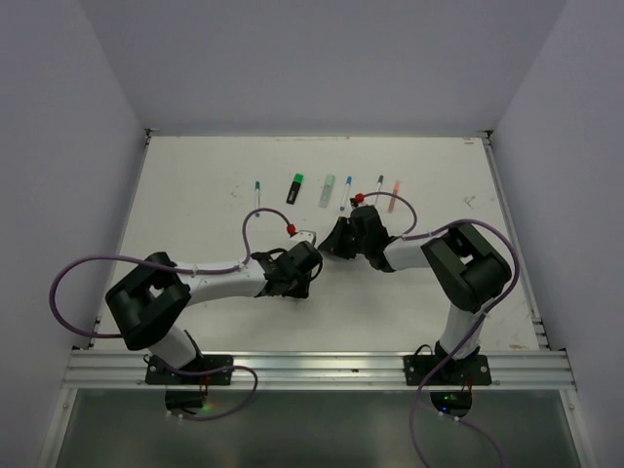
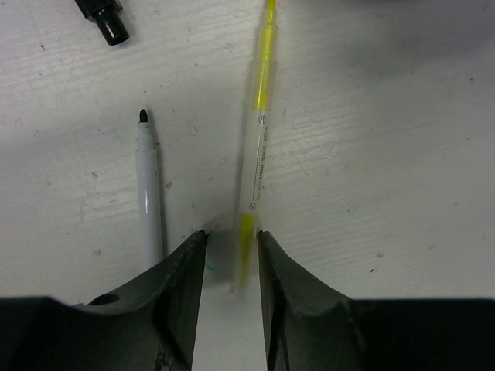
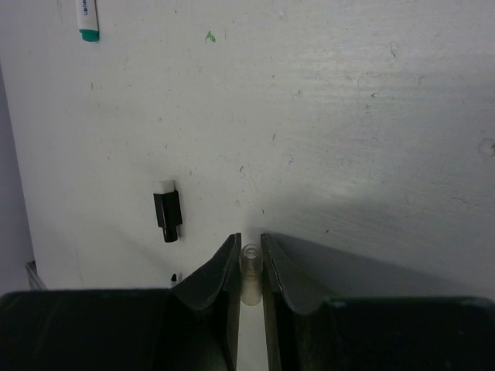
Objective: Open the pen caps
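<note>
Left pincer (image 2: pixel 232 236) opens around the near end of a yellow pen (image 2: pixel 259 131) above the bench (image 2: pixel 387 154); right pincer (image 3: pixel 249 241) pinches a small clear cap (image 3: pixel 250 270), apart from that pen. An uncapped white pen (image 2: pixel 147 185) lies just left of it.

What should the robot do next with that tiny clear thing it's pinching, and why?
Probably lower the right fingers and let the clear cap go onto the table. The cap looks already off: its open end is empty, and the yellow pen is between the left fingers.
</note>
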`<state>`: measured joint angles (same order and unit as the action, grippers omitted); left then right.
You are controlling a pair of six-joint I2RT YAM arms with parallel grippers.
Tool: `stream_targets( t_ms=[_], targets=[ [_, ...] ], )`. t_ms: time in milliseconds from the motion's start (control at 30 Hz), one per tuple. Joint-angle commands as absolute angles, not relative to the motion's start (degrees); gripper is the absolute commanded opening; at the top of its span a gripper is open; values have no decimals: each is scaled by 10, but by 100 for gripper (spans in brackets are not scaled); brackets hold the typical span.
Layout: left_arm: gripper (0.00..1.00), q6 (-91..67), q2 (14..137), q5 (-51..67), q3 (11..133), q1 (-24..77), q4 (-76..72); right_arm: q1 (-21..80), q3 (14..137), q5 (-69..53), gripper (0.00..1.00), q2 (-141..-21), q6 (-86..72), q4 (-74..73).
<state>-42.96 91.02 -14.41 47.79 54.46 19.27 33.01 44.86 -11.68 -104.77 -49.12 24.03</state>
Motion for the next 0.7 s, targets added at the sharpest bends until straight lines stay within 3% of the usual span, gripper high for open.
stream_targets(
  t_ms=[0, 267, 433, 567, 667],
  targets=[
    [37, -445, 877, -165, 492, 546, 215, 333, 466, -95, 19, -1061, -491, 259],
    [42, -433, 810, -191, 534, 545, 248, 336, 462, -81, 31, -1079, -484, 247],
    [49, -408, 766, -222, 566, 532, 282, 336, 434, -66, 31, -1070, -490, 246],
    [58, -370, 731, -218, 571, 476, 291, 336, 425, -51, 32, -1022, -473, 231],
    [80, -339, 699, -206, 568, 422, 291, 336, 452, -19, 42, -970, -433, 162]
  ],
)
